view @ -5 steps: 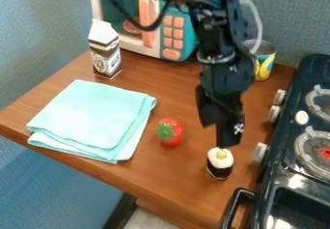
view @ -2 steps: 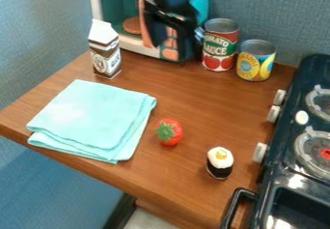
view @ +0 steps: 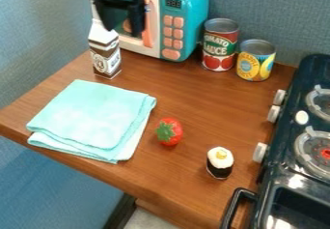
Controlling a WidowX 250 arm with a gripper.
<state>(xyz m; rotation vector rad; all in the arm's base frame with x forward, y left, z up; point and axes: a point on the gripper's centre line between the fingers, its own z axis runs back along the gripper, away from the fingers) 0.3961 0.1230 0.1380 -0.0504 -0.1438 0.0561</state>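
Bright, soft light covers the tabletop [view: 193,100] beside the stove [view: 285,148], whose glossy black surface catches small white glare.

I see a folded mint cloth [view: 90,117] near a strawberry [view: 170,132], plus red can [view: 220,45], yellow can [view: 255,61], black stove [view: 278,176] lol

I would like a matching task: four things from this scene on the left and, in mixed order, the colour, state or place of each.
1. cloth
2. strawberry
3. carton
4. claw

A. upright, brown and white
B. near the picture's top, before the toy microwave
C. folded, light turquoise
D. red with green leaves

Pairs: 1-C, 2-D, 3-A, 4-B
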